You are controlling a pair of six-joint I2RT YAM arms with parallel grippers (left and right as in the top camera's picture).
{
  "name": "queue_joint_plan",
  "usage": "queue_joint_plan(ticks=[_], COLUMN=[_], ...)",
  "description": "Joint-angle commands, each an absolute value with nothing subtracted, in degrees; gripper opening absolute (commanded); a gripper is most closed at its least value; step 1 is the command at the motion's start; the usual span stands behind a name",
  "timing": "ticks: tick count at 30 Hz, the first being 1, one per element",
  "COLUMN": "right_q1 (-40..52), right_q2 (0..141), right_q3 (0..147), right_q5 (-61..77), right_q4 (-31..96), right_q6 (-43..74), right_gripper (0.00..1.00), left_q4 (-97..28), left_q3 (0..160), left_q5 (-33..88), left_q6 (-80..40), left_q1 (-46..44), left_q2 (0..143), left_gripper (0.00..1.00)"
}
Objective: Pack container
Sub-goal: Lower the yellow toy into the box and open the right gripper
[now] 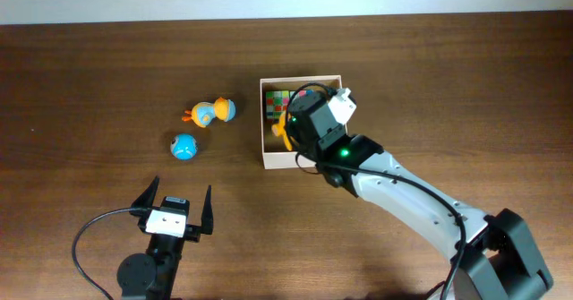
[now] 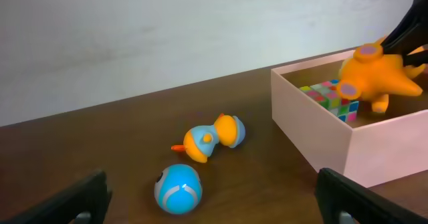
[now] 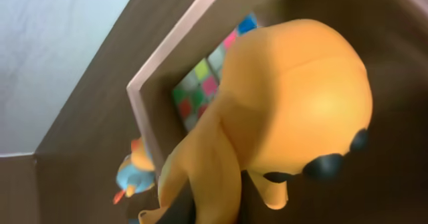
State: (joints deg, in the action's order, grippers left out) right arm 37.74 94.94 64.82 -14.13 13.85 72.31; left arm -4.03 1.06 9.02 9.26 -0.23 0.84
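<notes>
The container [image 1: 300,79] is a cream-walled open box on the table. A cube of coloured squares [image 1: 279,101] lies in its far left corner. My right gripper [image 1: 291,126] hangs over the container's left part, shut on an orange soft toy [image 3: 294,110]. In the left wrist view the orange toy [image 2: 374,73] sits just above the container's wall [image 2: 314,137], over the cube [image 2: 331,97]. My left gripper [image 1: 175,207] is open and empty near the front edge, with a blue ball [image 2: 178,187] just ahead of its fingers [image 2: 210,198].
An orange-and-blue duck toy [image 1: 212,112] lies left of the container, with the blue ball [image 1: 183,146] a little nearer the front. A black cable [image 1: 89,237] loops by the left arm. The duck also shows in the right wrist view [image 3: 134,174].
</notes>
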Motion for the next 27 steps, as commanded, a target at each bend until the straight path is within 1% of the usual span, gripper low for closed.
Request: queue_joint_plan(ticks=[1, 13, 27], right_q1=[40.2, 41.1, 38.2], right_q2=[96.0, 96.9, 96.9], right_q3=[65.9, 65.9, 65.9], right_q5=[-15.4, -15.9, -13.7], right_q4=[13.1, 14.2, 14.1], right_q6=[74.5, 75.5, 75.4], right_gripper=[0.12, 0.13, 0.14], left_q4=[-4.0, -4.0, -4.0], left_q3=[0.6, 0.6, 0.6], left_q5=[8.8, 8.8, 8.8], left_q6=[10.0, 10.0, 10.0], left_q1=[0.1, 0.1, 0.1], left_q2=[0.3, 0.3, 0.3], left_gripper=[0.99, 0.99, 0.99])
